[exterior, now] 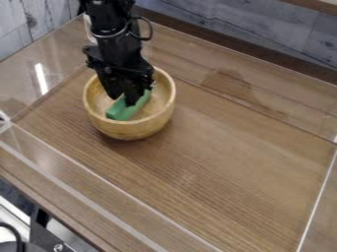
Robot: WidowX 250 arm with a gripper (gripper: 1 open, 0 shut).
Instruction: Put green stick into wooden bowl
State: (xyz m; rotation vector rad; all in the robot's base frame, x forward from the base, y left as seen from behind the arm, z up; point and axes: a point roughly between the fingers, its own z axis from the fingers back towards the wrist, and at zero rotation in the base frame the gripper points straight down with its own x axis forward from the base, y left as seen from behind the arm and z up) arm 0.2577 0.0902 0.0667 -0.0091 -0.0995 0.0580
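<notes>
The wooden bowl (108,123) stands on the left part of the brown table, round and light tan. The green stick (130,106) lies slanted inside it, its upper end leaning toward the bowl's right rim. My black gripper (128,89) points straight down into the bowl, just above the stick. Its fingers stand apart and the stick rests loose below them. The arm hides the far rim of the bowl.
A transparent plastic wall (158,202) fences the wooden table (224,138) along its front and sides. A grey plank wall (263,30) runs behind. Dark gear (20,231) sits at the lower left, outside the fence.
</notes>
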